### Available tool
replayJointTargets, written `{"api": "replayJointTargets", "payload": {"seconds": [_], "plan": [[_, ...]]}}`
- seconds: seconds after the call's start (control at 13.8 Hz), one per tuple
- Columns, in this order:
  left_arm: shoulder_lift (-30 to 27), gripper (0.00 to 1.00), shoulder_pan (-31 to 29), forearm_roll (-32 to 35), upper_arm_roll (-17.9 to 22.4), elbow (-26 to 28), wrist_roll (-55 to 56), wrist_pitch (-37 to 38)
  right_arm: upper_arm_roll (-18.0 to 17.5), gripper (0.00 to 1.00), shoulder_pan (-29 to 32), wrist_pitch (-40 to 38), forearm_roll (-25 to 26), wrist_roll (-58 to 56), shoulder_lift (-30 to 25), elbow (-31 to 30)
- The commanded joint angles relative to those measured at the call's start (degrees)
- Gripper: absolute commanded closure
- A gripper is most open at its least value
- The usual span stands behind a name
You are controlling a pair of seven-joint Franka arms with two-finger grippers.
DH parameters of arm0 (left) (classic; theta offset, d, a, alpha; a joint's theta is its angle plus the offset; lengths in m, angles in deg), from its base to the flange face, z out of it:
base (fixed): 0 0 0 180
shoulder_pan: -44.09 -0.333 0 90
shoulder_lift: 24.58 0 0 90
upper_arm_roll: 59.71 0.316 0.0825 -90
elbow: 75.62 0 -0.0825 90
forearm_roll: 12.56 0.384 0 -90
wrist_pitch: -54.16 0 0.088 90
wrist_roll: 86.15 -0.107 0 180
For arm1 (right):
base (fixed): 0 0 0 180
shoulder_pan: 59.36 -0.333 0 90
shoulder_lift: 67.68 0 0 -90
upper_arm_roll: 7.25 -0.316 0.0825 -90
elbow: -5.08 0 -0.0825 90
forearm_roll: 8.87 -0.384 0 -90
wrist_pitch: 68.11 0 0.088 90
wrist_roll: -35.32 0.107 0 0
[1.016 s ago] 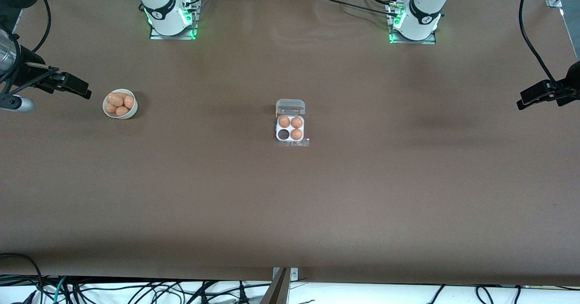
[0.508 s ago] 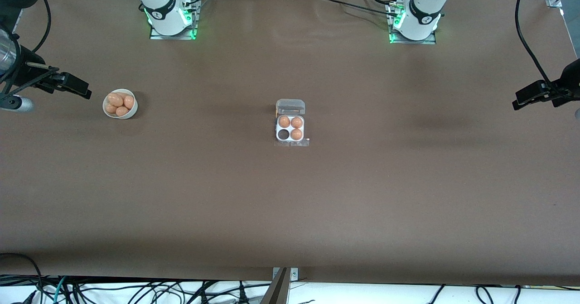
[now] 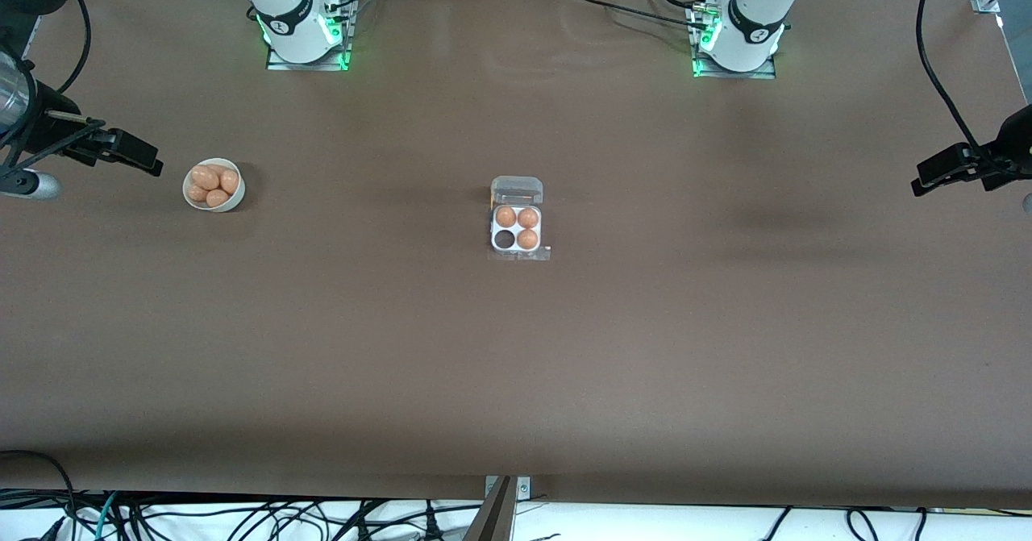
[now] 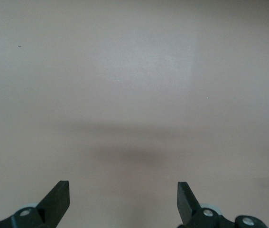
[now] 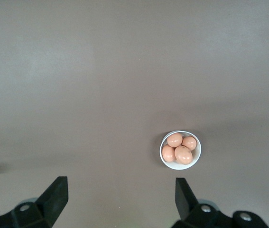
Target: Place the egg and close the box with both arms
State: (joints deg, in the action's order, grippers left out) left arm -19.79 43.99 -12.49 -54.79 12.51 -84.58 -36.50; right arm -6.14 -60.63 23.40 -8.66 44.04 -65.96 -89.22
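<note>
The clear egg box (image 3: 517, 230) sits mid-table with its lid (image 3: 517, 190) open. It holds three orange-brown eggs (image 3: 517, 225); one cell (image 3: 505, 239) is empty. A white bowl (image 3: 214, 185) with several eggs stands toward the right arm's end; it also shows in the right wrist view (image 5: 180, 150). My right gripper (image 3: 129, 152) hangs high above the table at that end, open and empty (image 5: 120, 194). My left gripper (image 3: 939, 172) hangs high at the left arm's end, open and empty (image 4: 123, 197), over bare table.
The brown table (image 3: 516, 364) spreads wide around the box. Cables (image 3: 242, 517) hang along the edge nearest the front camera. The arm bases (image 3: 302, 29) stand at the table's edge farthest from that camera.
My left gripper has shifted slightly toward the table's middle. The right arm, box and bowl have not moved.
</note>
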Motion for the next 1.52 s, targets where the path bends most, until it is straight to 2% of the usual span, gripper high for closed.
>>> {"api": "replayJointTargets", "payload": {"seconds": [0.0, 0.58, 0.8, 0.94, 1.23, 1.45], "plan": [[0.8, 0.0, 0.3, 1.3, 0.0, -1.9, -1.0, 1.2, -0.6, 0.0, 0.7, -0.5, -0.7, -0.5, -0.5, -0.3], [0.8, 0.0, 0.2, 1.3, 0.0, -1.9, -1.0, 1.2, -0.1, 0.0, 0.9, -0.5, -0.6, -0.7, 1.0, -0.3], [0.8, 0.0, 0.2, 1.3, -0.1, -1.9, -1.0, 1.2, 0.1, 0.0, 1.4, -3.1, 1.9, -4.1, 3.7, -0.5], [0.8, 0.0, 0.2, 1.3, 0.0, -1.9, -0.9, 1.2, 1.6, 0.0, 1.6, -3.4, 3.0, -4.2, 4.6, -1.6], [0.7, 0.0, 0.1, 1.3, 0.0, -2.1, -1.0, 1.2, 2.0, 0.0, 1.7, 2.4, 3.7, -4.5, 2.3, -8.6], [0.7, 0.0, 0.0, 1.4, 0.0, -2.1, -1.0, 1.2, 4.8, 0.0, 1.7, 11.1, 3.6, -8.8, -2.1, -18.8]]}}
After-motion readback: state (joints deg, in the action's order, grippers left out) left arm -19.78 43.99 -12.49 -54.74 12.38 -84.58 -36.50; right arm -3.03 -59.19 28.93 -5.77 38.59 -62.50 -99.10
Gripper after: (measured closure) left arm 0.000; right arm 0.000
